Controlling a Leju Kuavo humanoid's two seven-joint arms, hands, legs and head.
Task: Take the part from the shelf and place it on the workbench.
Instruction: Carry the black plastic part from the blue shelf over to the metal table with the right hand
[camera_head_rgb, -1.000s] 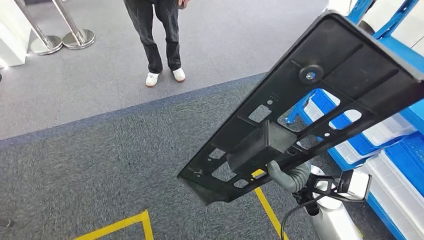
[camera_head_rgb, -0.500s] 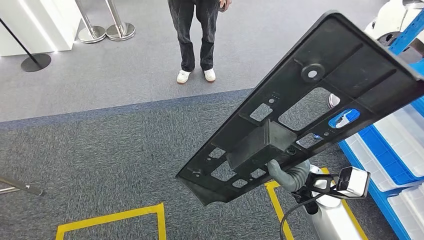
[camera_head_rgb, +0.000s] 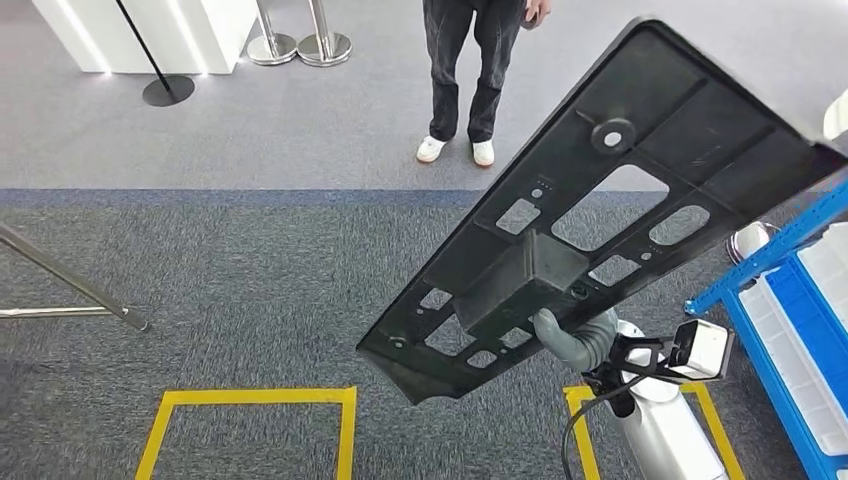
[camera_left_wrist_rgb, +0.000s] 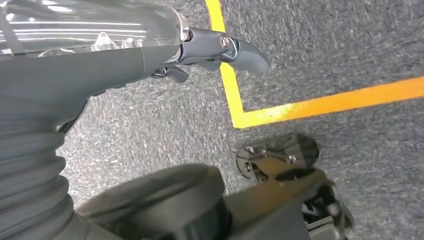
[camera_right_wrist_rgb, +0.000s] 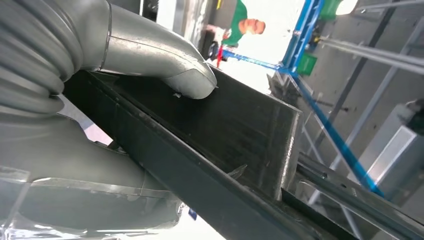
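The part (camera_head_rgb: 620, 190) is a long black plastic panel with several cut-outs and a box-shaped block on its underside. It is tilted up in front of me over the carpet. My right hand (camera_head_rgb: 572, 342) grips it from below at that block. In the right wrist view the grey thumb (camera_right_wrist_rgb: 165, 65) presses on the block's black wall (camera_right_wrist_rgb: 225, 145). My left hand (camera_left_wrist_rgb: 150, 55) hangs over the carpet with its fingers apart and holds nothing.
A blue shelf (camera_head_rgb: 790, 290) with white bins stands at the right edge. A person (camera_head_rgb: 470, 70) stands ahead on the lighter carpet. Stanchion bases (camera_head_rgb: 300, 45) and a white counter (camera_head_rgb: 150, 25) lie far left. A metal pole (camera_head_rgb: 70, 285) slants in at left. Yellow tape squares (camera_head_rgb: 250, 400) mark the floor.
The whole view has swung left: the shelf has slid off towards the right edge, and the person and stanchions have shifted right. The part stays in my right hand's grip.
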